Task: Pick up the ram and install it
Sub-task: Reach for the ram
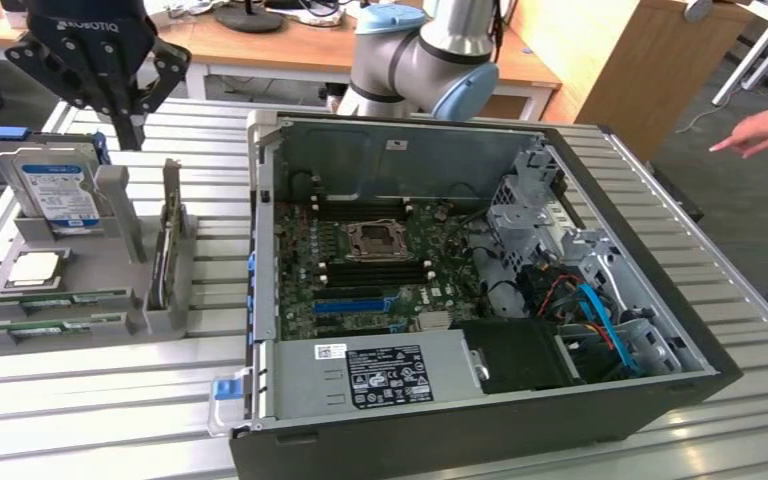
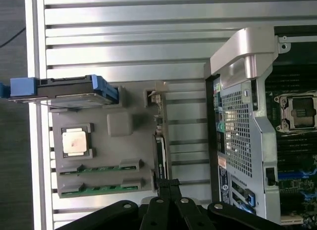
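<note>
Fingers closed on nothing, we hover above the tray; ram lies below them, slightly aside.

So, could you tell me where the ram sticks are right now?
Both ram sticks lie in the gray holder on the exterior view's left, beside the silver processor chip, outside the open computer case.

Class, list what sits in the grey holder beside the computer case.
A hard drive stands upright, a processor lies flat, two ram sticks lie in slots, and a dark card stands on edge. Their slotted lower parts are hidden.
</note>
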{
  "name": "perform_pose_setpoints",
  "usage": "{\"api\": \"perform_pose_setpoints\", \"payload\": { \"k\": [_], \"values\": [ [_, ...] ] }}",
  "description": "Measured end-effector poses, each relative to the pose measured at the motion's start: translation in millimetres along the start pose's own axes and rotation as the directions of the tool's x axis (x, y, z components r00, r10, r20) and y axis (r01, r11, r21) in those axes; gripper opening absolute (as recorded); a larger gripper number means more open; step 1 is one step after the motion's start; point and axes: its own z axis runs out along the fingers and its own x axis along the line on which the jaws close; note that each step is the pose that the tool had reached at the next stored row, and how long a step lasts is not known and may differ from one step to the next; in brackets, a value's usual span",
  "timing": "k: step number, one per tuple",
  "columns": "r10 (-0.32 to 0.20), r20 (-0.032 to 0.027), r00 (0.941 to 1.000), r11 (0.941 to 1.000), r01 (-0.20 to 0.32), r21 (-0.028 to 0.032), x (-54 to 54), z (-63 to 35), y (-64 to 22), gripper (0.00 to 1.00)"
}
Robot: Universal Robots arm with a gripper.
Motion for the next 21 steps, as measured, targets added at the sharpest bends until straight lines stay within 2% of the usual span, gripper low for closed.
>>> {"api": "perform_pose_setpoints", "payload": {
  "k": [21],
  "values": [
    [0.0, 0.0001, 1.0, 1.0, 0.0, 0.0, 53.9, -1.1, -3.7, 0.11]
  ]
}}
